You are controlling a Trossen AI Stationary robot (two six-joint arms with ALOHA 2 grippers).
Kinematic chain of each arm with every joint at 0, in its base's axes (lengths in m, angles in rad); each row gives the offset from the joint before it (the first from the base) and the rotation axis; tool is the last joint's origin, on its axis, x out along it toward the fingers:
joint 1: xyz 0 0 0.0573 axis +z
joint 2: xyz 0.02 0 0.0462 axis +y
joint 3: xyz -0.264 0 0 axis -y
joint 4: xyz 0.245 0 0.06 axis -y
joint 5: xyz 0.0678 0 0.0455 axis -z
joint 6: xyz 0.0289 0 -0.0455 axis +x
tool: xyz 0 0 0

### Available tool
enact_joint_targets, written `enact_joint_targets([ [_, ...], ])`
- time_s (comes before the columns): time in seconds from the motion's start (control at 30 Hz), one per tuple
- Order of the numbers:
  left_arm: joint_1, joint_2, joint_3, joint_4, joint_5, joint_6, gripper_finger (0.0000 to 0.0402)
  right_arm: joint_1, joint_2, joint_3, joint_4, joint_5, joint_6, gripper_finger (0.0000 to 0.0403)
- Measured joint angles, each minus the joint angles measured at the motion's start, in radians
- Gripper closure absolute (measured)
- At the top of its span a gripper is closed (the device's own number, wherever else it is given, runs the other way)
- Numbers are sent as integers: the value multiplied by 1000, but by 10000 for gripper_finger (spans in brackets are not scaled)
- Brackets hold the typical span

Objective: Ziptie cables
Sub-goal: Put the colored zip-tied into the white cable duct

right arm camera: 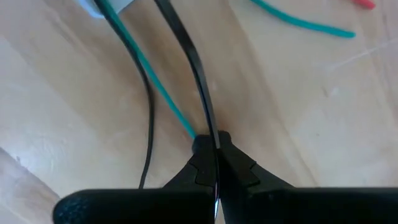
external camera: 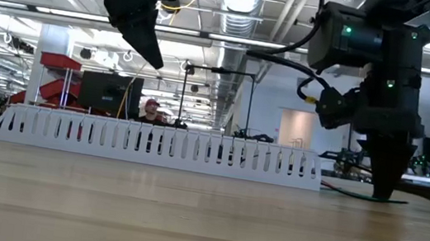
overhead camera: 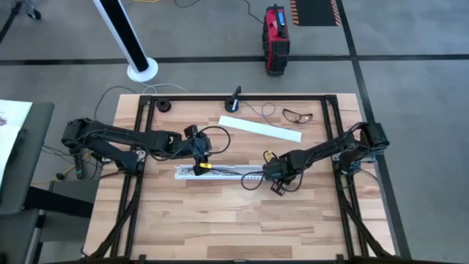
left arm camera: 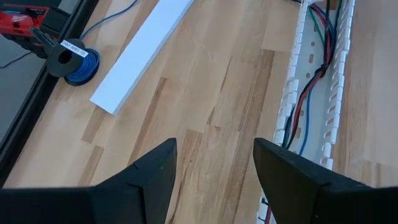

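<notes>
A white slotted duct [overhead camera: 220, 172] lies across the middle of the table. Red, green, blue and black cables [left arm camera: 311, 81] run along inside it. My left gripper [left arm camera: 214, 152] hangs open above the duct's left end [external camera: 156, 59], touching nothing. Just past the duct's right end, my right gripper [overhead camera: 271, 177] points down at the table [external camera: 380, 191], shut on a flat black strip [right arm camera: 186, 50]. A green wire [right arm camera: 155, 81] runs up to its fingertips, and a thin black wire [right arm camera: 146, 112] lies beside them on the wood. My right gripper pinches the flat black strip between its two fingertips [right arm camera: 208, 127], at the fingers' free ends. The fingers come from above, pointing down, close to the tabletop. From the pinch the strip runs away over the wood toward the duct. I cannot tell whether the green wire's end [right arm camera: 191, 132] is caught too.
A flat white lid strip [overhead camera: 260, 128] lies behind the duct. A blue wire spool [left arm camera: 78, 62] and a pair of glasses [overhead camera: 297, 115] sit near the far edge. Another green wire [right arm camera: 305, 23] lies loose by the right gripper. Bare wood fills the near half of the table [overhead camera: 234, 227].
</notes>
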State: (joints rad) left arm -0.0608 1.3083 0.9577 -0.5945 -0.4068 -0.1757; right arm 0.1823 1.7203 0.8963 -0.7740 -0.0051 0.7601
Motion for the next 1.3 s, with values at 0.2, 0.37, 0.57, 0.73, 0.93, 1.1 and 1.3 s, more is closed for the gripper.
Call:
enact_joint_targets([
  [0.2,0,0,0,-44,0,0,194,14,1,-1,-40,-58,15,403],
  [0.37,0,0,0,-75,-1,-1,194,46,0,-2,-45,-85,3,380],
  [0.57,0,14,0,99,202,-28,194,58,0,-3,-45,-105,39,327],
  [0.73,5,98,0,171,235,-3,194,69,-10,7,-46,-116,106,307],
  [0.93,7,233,0,214,294,7,194,147,-146,43,-83,22,191,304],
  [1.1,1,335,0,274,338,7,194,212,-240,40,-216,43,280,304],
  [1.3,5,401,0,280,343,47,194,296,-379,42,-307,108,408,305],
])
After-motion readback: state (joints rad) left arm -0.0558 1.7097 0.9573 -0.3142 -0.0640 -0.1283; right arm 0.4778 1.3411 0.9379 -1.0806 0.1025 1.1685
